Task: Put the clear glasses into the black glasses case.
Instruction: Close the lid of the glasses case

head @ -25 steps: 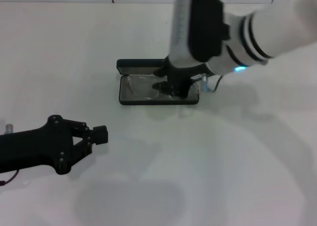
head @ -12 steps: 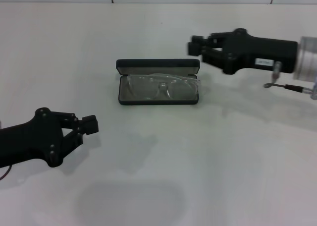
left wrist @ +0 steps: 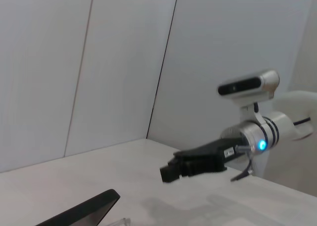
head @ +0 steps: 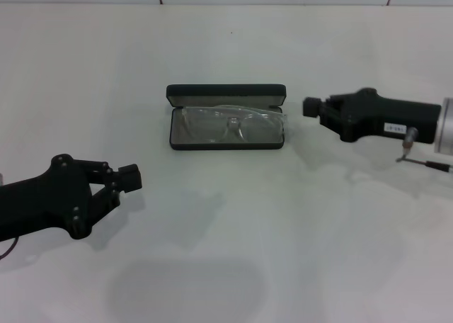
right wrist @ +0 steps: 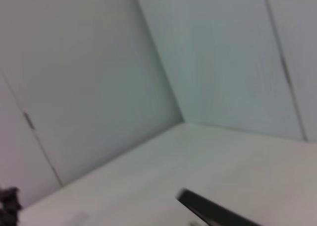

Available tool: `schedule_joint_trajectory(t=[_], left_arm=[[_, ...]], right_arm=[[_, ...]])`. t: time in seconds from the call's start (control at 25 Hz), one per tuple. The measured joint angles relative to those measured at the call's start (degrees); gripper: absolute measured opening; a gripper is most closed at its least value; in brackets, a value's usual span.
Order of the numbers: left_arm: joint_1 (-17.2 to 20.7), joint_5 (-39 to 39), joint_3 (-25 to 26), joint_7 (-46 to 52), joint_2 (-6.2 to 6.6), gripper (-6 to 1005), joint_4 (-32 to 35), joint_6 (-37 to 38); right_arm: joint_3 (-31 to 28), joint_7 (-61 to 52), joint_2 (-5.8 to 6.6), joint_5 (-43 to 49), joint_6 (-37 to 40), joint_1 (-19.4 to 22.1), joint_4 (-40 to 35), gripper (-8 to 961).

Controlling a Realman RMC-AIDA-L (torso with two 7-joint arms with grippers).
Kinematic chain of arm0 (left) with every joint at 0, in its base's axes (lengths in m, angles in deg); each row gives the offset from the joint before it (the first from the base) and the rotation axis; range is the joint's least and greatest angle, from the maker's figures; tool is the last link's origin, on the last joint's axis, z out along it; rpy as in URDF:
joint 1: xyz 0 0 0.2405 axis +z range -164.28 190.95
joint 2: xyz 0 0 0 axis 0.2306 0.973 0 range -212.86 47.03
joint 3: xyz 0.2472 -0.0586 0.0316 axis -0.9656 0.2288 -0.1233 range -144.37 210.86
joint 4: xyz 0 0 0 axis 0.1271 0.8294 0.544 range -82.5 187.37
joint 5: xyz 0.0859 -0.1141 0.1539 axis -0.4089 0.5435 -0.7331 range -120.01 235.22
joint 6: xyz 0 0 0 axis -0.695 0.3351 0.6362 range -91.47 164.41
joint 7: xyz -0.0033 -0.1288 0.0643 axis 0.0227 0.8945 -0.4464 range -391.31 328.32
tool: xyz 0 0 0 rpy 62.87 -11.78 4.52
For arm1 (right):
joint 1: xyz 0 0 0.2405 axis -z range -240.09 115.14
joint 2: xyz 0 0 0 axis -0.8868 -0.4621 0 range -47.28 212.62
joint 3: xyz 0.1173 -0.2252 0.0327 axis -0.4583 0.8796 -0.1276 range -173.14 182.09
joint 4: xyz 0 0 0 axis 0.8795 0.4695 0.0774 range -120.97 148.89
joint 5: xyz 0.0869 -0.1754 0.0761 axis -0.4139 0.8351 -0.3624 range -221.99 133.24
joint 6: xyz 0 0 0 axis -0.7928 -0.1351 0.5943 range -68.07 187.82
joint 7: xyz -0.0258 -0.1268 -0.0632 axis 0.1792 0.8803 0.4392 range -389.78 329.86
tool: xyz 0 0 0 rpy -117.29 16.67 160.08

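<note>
Raised, the right gripper [head: 311,108], fingers together, flanks the matte black glasses case [head: 226,95] holding the clear glasses [head: 230,126].

Clear glasses [head: 230,127] in black glasses case [head: 226,144], ctr table [head: 318,252].

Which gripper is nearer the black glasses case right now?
The right. The right gripper sits just off the black glasses case on the robot's right, apart from it. The left gripper waits farther off, toward the robot and to its left.
</note>
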Motion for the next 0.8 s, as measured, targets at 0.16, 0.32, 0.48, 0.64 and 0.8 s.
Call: schedule_joint_trajectory(t=[0.16,0.32,0.48,0.64,0.8], left_arm=[[0.0,0.0,0.1,-0.4,-0.19,66,-0.1,0.0],[-0.2,0.1,0.1,-0.9,-0.33,66,-0.1,0.0],[-0.4,0.5,0.1,-0.9,-0.34,66,-0.2,0.0],[-0.9,1.3,0.1,-0.9,-0.4,66,-0.4,0.0],[-1.3,2.0,0.0,-0.9,-0.42,66,-0.9,0.0]], right_arm=[[-0.3,0.3,0.21,1.5,-2.1,1.6,1.8,-2],[-6.0,-8.4,0.9,1.0,2.0,1.0,7.2,-1],[-6.0,-18.7,2.11,1.3,3.5,-1.2,9.8,-1],[-3.6,-22.3,1.3,2.0,2.6,-2.6,10.0,-1],[-3.1,-23.5,-0.13,5.2,-1.0,-3.9,9.9,-1]])
